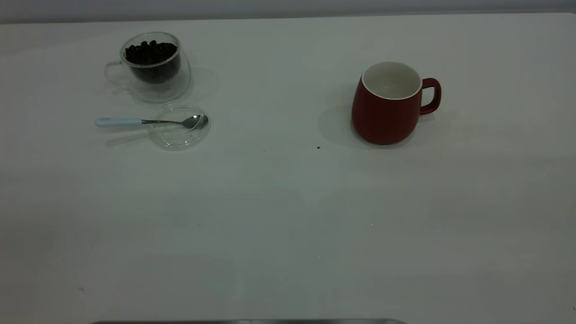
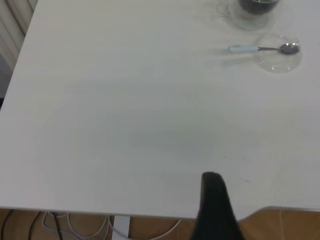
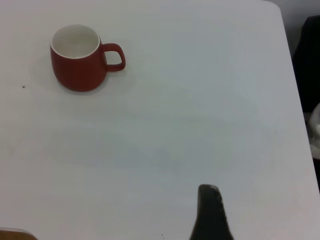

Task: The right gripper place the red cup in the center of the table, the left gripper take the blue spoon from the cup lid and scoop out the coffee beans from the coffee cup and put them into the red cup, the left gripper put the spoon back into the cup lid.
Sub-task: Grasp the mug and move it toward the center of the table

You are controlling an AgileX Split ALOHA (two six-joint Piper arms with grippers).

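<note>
Seen from outside the rig, neither arm reaches into the picture; the red cup (image 1: 387, 104) stands upright and empty on the right half of the table (image 1: 270, 216), its handle turned toward the right arm's side, while the coffee cup (image 1: 153, 65) with its coffee beans (image 1: 150, 53) sits far off on the left half, the cup lid (image 1: 179, 126) just in front of it, apparently touching or nearly so, and the blue spoon (image 1: 150, 121) lying with its bowl in the lid and its handle pointing outward to the left. In the left wrist view a single black finger of the left gripper (image 2: 216, 210) shows over the near table edge, so its opening cannot be told; spoon and lid lie well ahead of it. In the right wrist view the right gripper (image 3: 210, 215) likewise shows one finger only, its opening unreadable; the red cup lies well ahead and off to one side, handle nearer the finger's line. The first move looks to be the right arm's, and it must cross that gap.
</note>
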